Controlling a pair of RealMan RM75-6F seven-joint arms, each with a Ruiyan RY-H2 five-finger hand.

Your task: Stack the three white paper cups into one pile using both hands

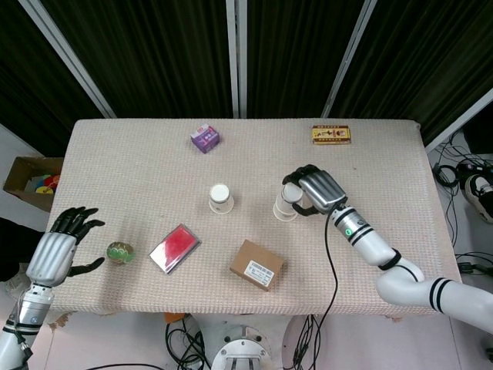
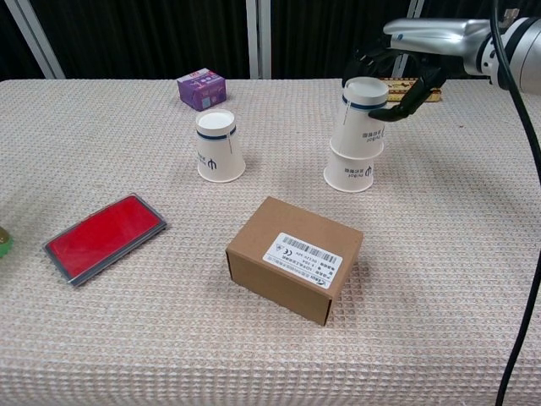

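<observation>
Three white paper cups stand upside down. My right hand grips one cup and has it seated part way over a second cup on the table. The third cup stands alone to the left of that pair. Off the table's near left corner, my left hand is open with fingers spread and nothing in it; the chest view does not show it.
A brown cardboard box lies in front of the cups. A red flat case and a green ball sit to the left. A purple box and a yellow packet lie at the back.
</observation>
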